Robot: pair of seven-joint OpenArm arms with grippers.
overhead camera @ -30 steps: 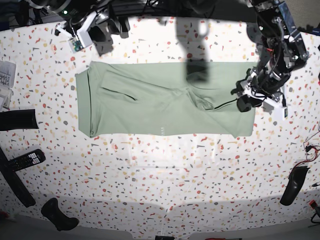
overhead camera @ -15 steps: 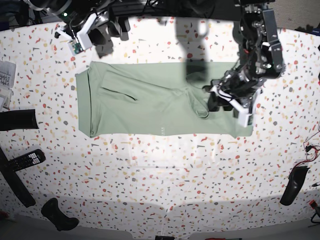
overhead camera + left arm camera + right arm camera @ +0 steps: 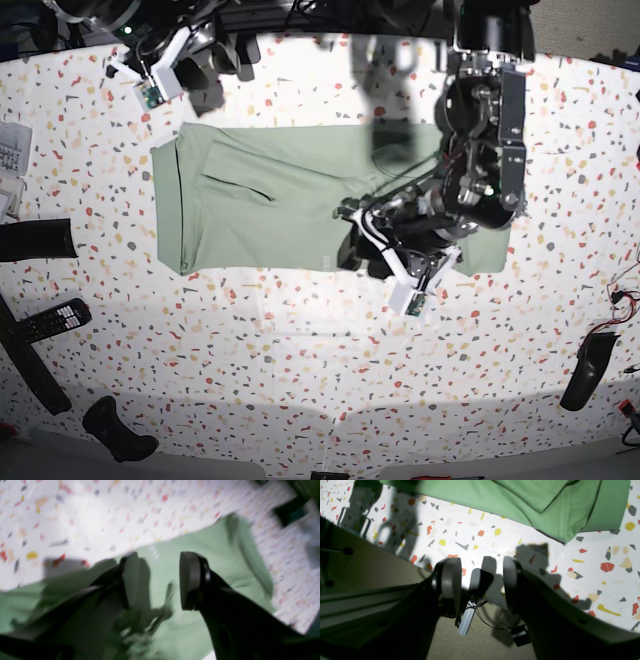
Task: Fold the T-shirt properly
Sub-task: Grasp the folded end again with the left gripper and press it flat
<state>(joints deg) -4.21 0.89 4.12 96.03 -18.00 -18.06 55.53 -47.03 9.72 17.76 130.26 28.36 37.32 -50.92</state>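
1. The T-shirt [image 3: 280, 205] sits in the upper middle of the base view, flat on the terrazzo table [image 3: 300, 360]. Lots of bare table below it, only a thin strip above. Stuff along the borders: a remote [image 3: 52, 320] and dark objects at the left, another dark object [image 3: 588, 370] at lower right.
2. The shirt's long axis runs left-right across the base frame. It's already doubled into a long band; the left end is a neat folded edge with a dark seam line. Which end is the collar I can't tell.
3. Left gripper [image 3: 385, 258] is over the shirt's lower edge, right of centre. The left wrist view (pretty blurry) shows its fingers [image 3: 190, 577] spread apart with green fabric under them, nothing pinched between.
4. Right gripper [image 3: 205, 62] is at the upper left, above the shirt's top-left corner, off the fabric. The right wrist view shows its fingers [image 3: 450, 577] spread and empty, right at the table's edge, with floor and cables below.
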